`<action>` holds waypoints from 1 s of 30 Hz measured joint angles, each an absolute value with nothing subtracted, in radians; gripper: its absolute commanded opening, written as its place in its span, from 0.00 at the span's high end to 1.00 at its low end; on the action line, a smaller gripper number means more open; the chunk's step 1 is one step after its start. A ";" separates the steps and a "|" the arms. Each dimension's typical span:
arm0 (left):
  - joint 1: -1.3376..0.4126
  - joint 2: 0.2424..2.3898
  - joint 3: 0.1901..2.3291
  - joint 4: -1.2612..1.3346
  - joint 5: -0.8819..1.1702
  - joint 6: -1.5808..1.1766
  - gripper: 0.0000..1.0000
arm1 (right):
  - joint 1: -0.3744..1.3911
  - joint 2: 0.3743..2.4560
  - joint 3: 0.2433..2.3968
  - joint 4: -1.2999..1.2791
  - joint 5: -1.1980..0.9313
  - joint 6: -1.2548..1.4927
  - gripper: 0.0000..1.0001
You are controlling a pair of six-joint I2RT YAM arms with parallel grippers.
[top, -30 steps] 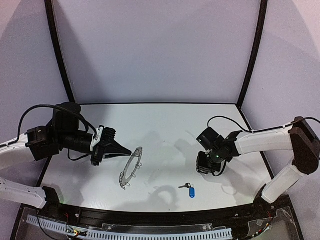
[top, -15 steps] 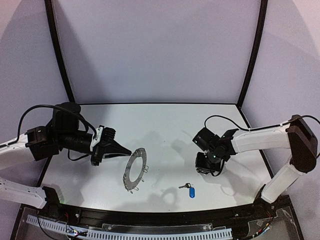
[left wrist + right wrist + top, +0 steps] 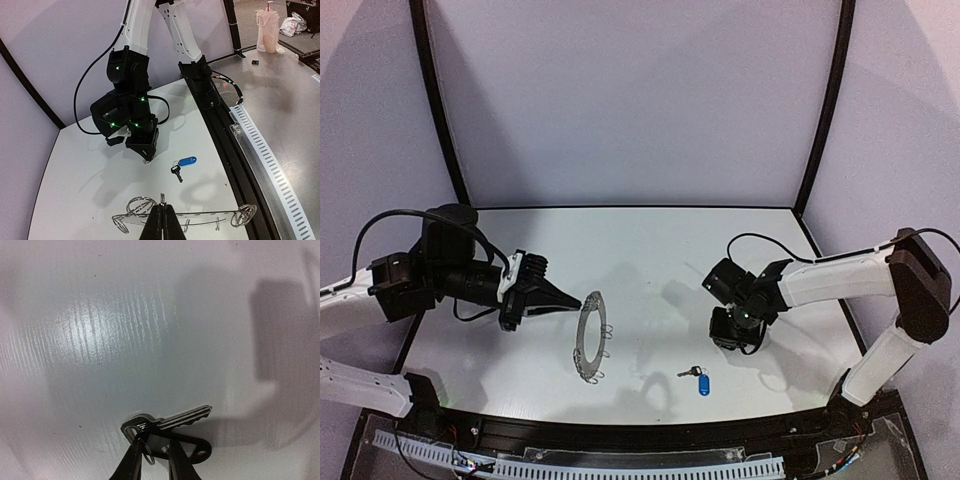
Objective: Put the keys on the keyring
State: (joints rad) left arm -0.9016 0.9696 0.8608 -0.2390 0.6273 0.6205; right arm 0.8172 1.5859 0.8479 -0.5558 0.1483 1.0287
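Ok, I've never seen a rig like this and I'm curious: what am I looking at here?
Two robot arms are bolted at the near edge of a white table. One camera looks down from above; one rides on each wrist. The left gripper is shut on a large flat silvery metal ring with wire loops, holding it tilted. A small silver key with a blue oval tag lies on the table. The right gripper points down at a second silver key with a dark tag, fingers flanking its little loop; grip unclear.
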 measured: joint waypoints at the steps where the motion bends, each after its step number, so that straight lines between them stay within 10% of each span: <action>1: -0.902 0.969 0.861 -0.239 0.627 0.620 0.99 | 0.818 1.587 0.849 -0.556 0.151 1.032 0.83; 30: -0.902 0.968 0.861 -0.239 0.632 0.612 0.99 | 0.862 1.529 0.895 -0.607 0.235 0.921 1.00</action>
